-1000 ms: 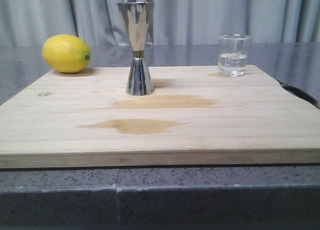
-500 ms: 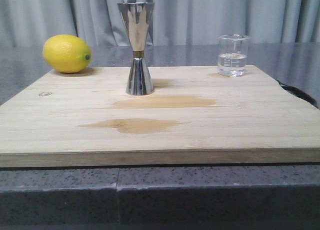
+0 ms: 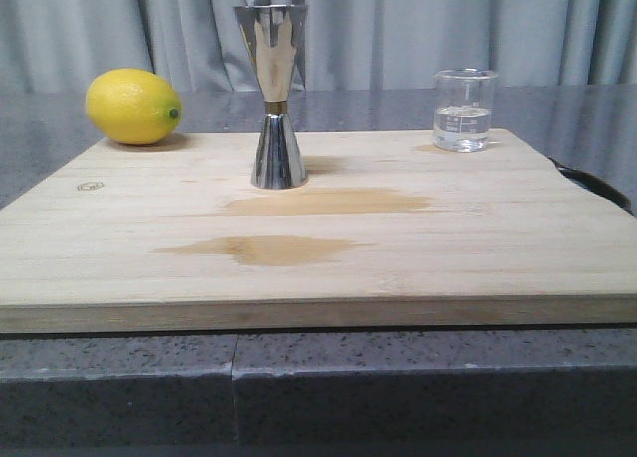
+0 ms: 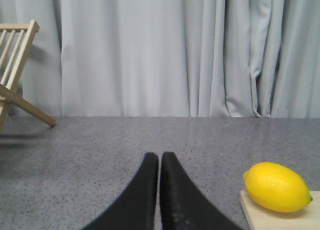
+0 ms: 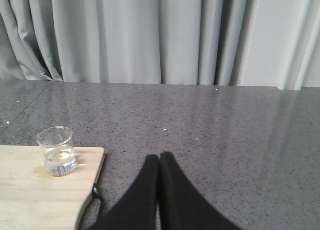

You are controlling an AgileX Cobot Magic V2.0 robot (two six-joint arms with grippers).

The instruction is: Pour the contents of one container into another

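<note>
Well apart: beaker (image 5: 56,152), right tool (image 5: 159,157)

The small clear glass cup (image 3: 465,122), part full of clear liquid, stands upright at the board's far right corner, well apart from the tall shiny metal measuring cup (image 3: 275,97) standing upright mid-board.

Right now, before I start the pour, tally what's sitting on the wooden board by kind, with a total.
Glass beaker with clear liquid: 1, beaker at the board's far right corner
Steel jigger: 1, jigger upright near the middle
Fruit: 1, lemon at the far left corner
Total on the board: 3
</note>
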